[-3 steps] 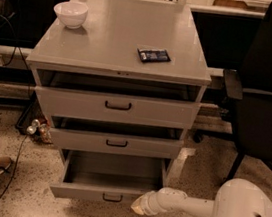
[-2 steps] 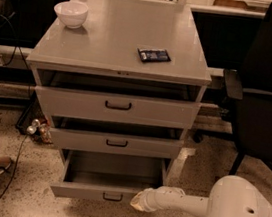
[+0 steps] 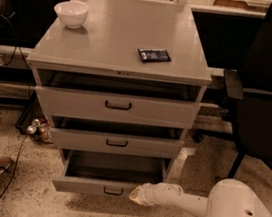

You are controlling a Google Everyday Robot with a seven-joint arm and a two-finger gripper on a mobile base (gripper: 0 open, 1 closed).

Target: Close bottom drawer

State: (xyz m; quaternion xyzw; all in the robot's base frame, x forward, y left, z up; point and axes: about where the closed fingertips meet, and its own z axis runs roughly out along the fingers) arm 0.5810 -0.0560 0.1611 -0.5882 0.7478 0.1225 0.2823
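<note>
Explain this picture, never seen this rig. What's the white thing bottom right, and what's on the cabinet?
One camera looks down at a grey three-drawer cabinet from the front. The white shape is the robot's arm, reaching in from lower right; its tip, the tool, sits at the right end of the front panel of the bottom drawer. That drawer is pulled well out; its tray looks empty. On the cabinet's top: a white bowl back left, a dark packet toward the right. The tool seems to hold nothing.
</note>
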